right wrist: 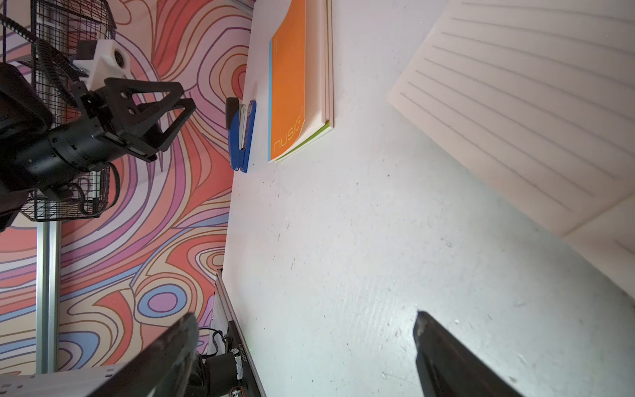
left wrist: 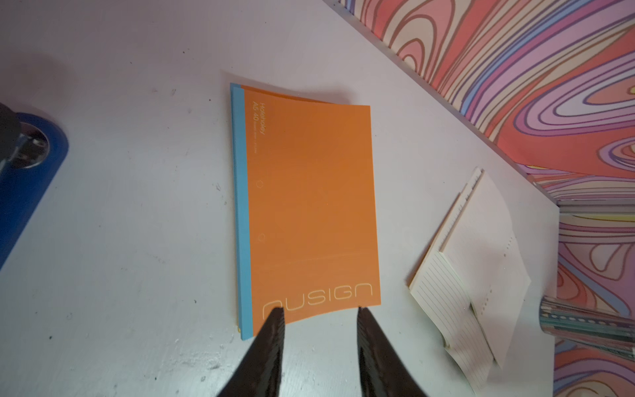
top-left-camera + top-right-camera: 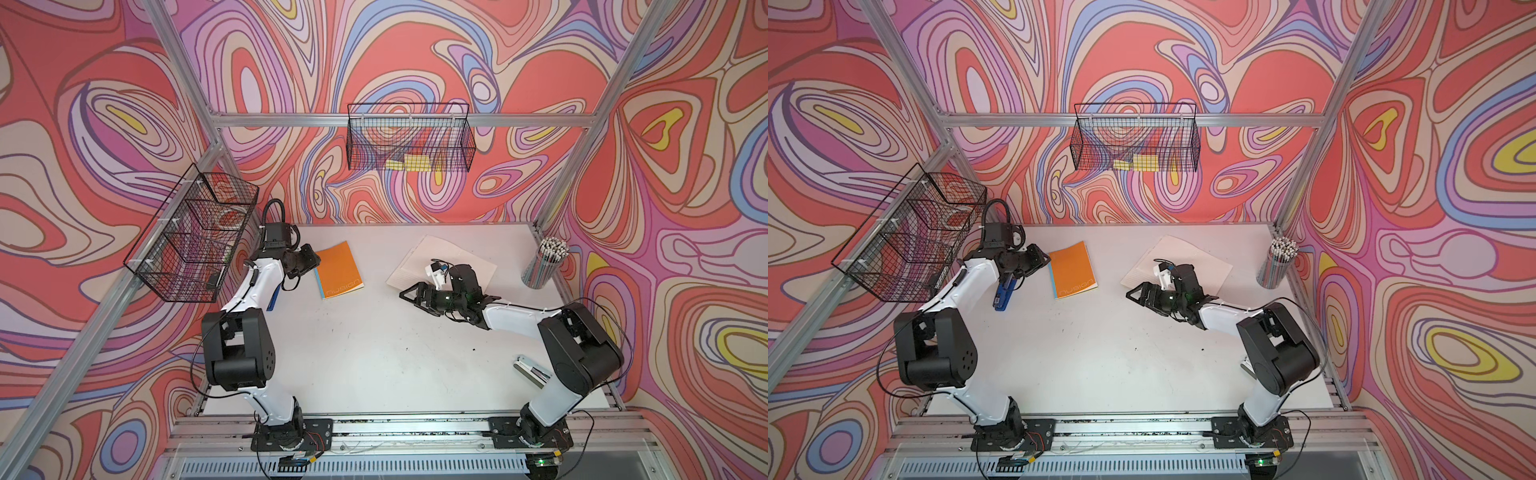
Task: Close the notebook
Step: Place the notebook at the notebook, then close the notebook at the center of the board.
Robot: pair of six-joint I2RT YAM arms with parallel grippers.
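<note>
Nearest you, by the right edge of the bench, a silver stapler lies partly hidden behind the right arm's elbow. Further in, along the left edge, a blue stapler lies flat. Mid-bench, your right gripper hangs off the surface with its jaws spread wide and nothing between them, pointing toward the left edge.

Your left gripper hovers beside the orange notebook, on its left-edge side and raised clear of it. Its jaws are partly apart with a plain gap, holding nothing. That notebook lies flat toward the far left corner. Its cover is shut though bowed up a little, and its blue spine strip faces the left edge.

To its right, nearer the far edge, a lined notebook lies open, pages up, partly under the right wrist. Near the far right corner a cup of pencils stands upright. Past the bench, you have one wire basket on the back rail and a second basket on the left rail.
</note>
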